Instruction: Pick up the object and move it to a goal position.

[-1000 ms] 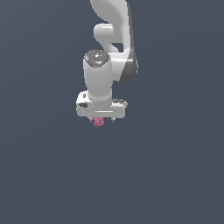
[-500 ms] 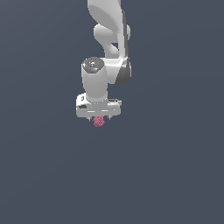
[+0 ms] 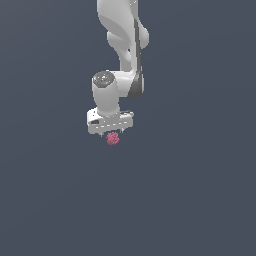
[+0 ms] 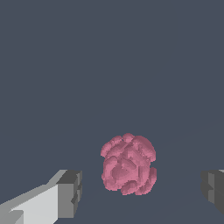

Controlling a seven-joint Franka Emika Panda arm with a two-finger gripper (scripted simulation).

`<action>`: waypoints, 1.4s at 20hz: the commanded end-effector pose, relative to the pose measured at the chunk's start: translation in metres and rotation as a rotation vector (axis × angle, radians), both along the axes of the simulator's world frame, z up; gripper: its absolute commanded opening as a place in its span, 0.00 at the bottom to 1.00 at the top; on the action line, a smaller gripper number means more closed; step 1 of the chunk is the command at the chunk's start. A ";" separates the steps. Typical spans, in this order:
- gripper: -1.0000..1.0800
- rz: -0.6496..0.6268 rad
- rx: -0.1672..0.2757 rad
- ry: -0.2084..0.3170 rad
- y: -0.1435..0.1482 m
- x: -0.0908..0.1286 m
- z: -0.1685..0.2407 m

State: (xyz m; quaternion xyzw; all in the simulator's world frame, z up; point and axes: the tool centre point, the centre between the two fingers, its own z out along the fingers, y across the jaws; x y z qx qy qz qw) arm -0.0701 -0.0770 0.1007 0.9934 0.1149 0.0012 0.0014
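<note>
Under the white gripper (image 3: 112, 134) sits the raspberry-like object (image 4: 128, 164), centred between spread fingers (image 4: 70, 194) with gaps both sides, apparently lined up for pinching.

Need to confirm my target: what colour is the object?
Pinkish-red and bumpy; the object shows best in the wrist view.

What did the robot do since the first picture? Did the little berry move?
The arm swung its wrist toward the exterior view's left. The jaws are apart on either side of the berry, not touching it. The berry sat in almost the same spot, just under the gripper.
</note>
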 end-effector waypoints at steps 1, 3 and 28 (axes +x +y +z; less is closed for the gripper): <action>0.96 0.022 0.001 0.001 -0.002 -0.007 -0.005; 0.96 0.033 0.002 0.002 -0.003 -0.010 -0.007; 0.00 0.041 0.003 0.003 -0.003 -0.013 -0.060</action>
